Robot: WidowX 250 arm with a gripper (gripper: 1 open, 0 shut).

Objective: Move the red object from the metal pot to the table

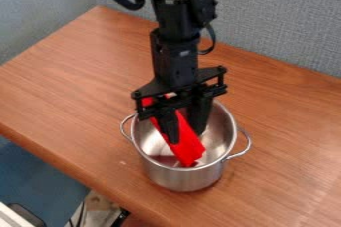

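**First speaker:** As a black robot arm reaches down over a wood-grain table, its gripper works at the mouth of a shiny metal pot, the fingers lying close about a long red bar.

**Second speaker:** And the grip itself?

**First speaker:** The view does not settle it. Dark fingers cover the bar's middle, and whether they pinch it or stand spread around it cannot be told.

**Second speaker:** Where does the bar lie?

**First speaker:** It slants in the pot, its lower end inside the wall nearest the camera, its upper end showing red beside the gripper, higher than the lower one.

**Second speaker:** How much room is there at the edges?

**First speaker:** Little within the pot, where the rim rings the gripper closely. A strip of bare inner wall shows at the camera's right, above one loop handle; the other handle juts out at the left. Outside, bare wood runs widely to both sides, while the table's near-left edge passes close by the pot. A gray partition stands behind the far edge.
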